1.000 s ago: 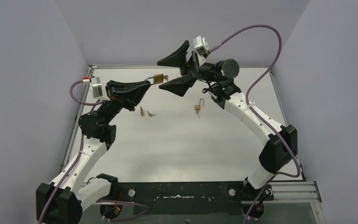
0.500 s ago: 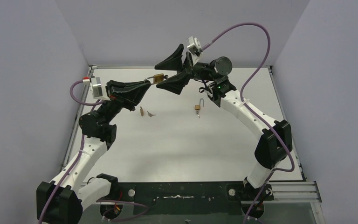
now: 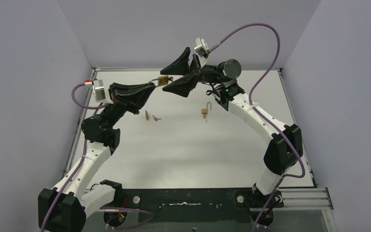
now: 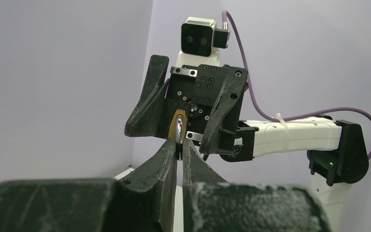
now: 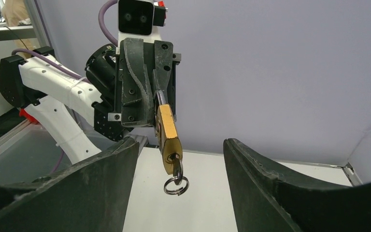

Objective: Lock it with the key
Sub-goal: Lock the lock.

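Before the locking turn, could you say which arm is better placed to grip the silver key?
Right: the right gripper, open, flanks the silver key; the left gripper is shut holding the brass padlock.

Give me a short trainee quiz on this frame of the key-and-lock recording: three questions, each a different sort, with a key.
1. True or false: the left gripper is shut on the shackle of the padlock.
2. Fill in: the right gripper has its jaws ____, one on each side of the padlock, touching nothing.
3. Multiple choice: where is the key?
A. In the bottom of the padlock, with its ring hanging below
B. Pinched in the right gripper
C. Hooked over the shackle

Key: 1 true; 2 open; 3 A.
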